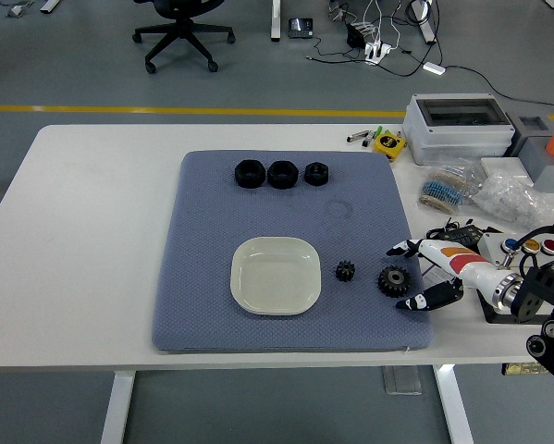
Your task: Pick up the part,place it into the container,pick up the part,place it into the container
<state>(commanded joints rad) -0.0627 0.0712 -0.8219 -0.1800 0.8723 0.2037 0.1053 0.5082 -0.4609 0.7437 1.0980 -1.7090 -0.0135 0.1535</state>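
White bench (92, 231) bare along its left side, no left arm in sight. Further in, a blue-grey mat (203, 277) carrying three black hex nuts (281, 174) in a row near its far edge. Toward the mat's near side, an empty cream square dish (276, 275), presumably the container. Just right of the dish, a small black gear (345, 270); right again and slightly nearer, a larger black gear (394, 279), both lying flat and well apart from the dish rim.

Close beside the larger gear, the right robot hand (423, 275), fingers spread wide with black tips flanking the gear's right side, holding nothing, apparently not yet touching. Past it, clutter on the bench's right end: a grey box (457, 125), bagged small parts (512, 199), cables.

Likely stiff and light, toothed rims giving decent bite; smooth faces perhaps slippery. Best taken across the outer teeth from opposite sides, pinched low against the mat.
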